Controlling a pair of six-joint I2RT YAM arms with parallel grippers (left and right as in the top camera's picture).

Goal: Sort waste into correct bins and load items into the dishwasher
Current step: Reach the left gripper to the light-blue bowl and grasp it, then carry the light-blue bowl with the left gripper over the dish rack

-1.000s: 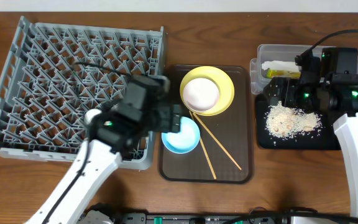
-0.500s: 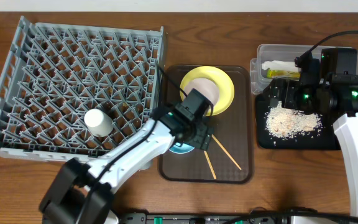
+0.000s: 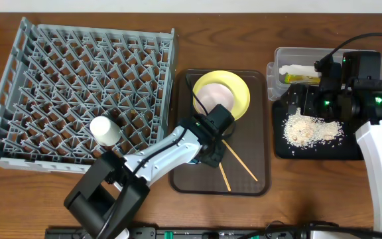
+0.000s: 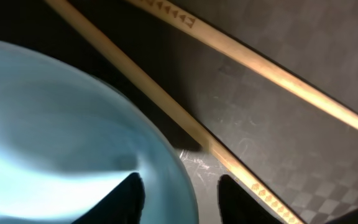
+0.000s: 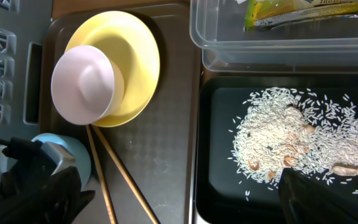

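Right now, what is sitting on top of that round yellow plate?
A round white bowl sits on the round yellow plate, toward one edge. It covers the plate beneath it, so anything under the bowl cannot be seen.

this looks like a robot lab bench staged as a dish-clearing station. two robot arms, the left arm (image 3: 161,151) and the right arm (image 3: 380,156), reach over a wooden table (image 3: 310,206), with black cables (image 3: 350,41) looping by them. on the table sit a grey dish rack (image 3: 65,66), a brown tray (image 3: 254,133) with a plate (image 3: 241,99), a clear tub (image 3: 297,50) and a black tray (image 3: 317,151) strewn with rice (image 3: 310,127). a pale wall (image 3: 178,5) runs behind.
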